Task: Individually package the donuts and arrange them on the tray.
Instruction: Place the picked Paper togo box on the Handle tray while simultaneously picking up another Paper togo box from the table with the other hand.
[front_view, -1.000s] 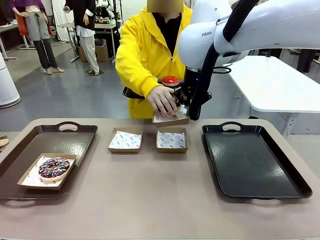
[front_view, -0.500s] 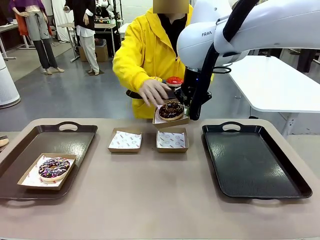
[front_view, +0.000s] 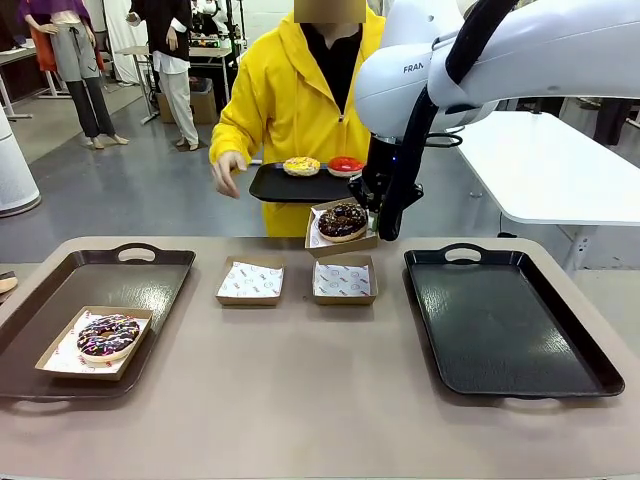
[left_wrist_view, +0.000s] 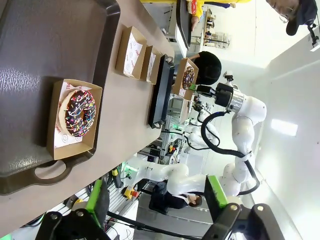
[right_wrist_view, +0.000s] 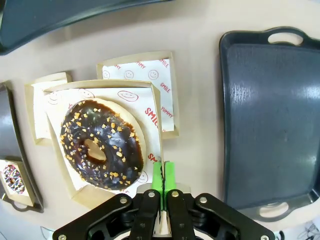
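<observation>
Right claw: the right gripper (right_wrist_view: 163, 176) is clenched on one side wall of the held box (front_view: 345, 243), with its pads flat against card and paper lining.
Reason for grip: pinching the wall, as judged, keeps the pads off the glaze and the box level.
Position: the held box is raised off the table, over the empty boxes (front_view: 250, 281) and just below the person's serving tray (front_view: 270, 186). This is judged convenient for loading by hand.
Dark chocolate donut (right_wrist_view: 101, 144): lies inside the held box. It is glossy, flecked with pale crumbs, and the ring is intact.
Left claw: the left gripper (left_wrist_view: 155, 200) is released, with nothing between its pads.
Sprinkled donut (front_view: 108, 335): boxed, on the brown tray (front_view: 130, 280).
Yellow donut (front_view: 301, 166), red donut (front_view: 346, 165): unboxed, side by side on the serving tray.
Empty boxes: two, paper-lined, on the table between the trays. They are judged to be waiting for the unboxed pair.
Black tray (front_view: 510, 330): lies flat at the robot's right.
</observation>
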